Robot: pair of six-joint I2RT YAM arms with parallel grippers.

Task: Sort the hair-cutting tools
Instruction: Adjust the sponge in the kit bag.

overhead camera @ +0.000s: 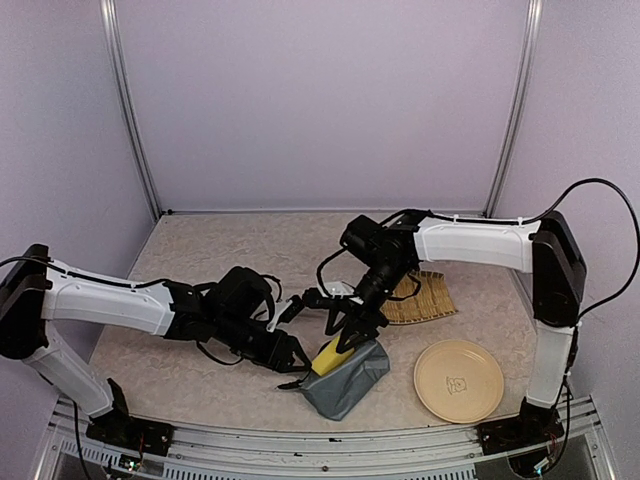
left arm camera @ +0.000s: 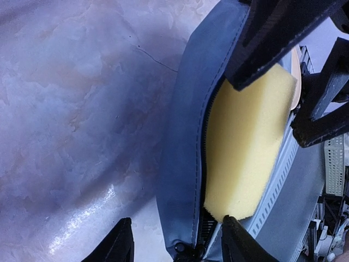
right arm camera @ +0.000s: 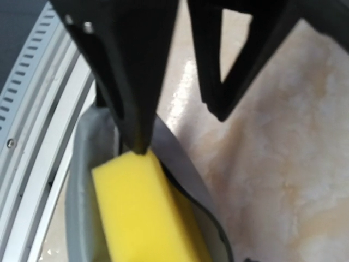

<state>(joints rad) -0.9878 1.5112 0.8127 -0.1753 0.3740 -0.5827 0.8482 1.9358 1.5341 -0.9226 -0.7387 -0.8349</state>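
Yellow sponge (left arm camera: 245,147) half inside grey-blue pouch (left arm camera: 182,164). Right claw (right arm camera: 179,131) wide, one finger on sponge top; left claw (left arm camera: 179,241) wide, astride zip end. No hair-cutting tools visible. Likely bagging sponge; next: steady pouch mouth, push down.

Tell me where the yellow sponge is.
Top view, front centre: the yellow sponge pokes from the open grey pouch, left of the beige plate.
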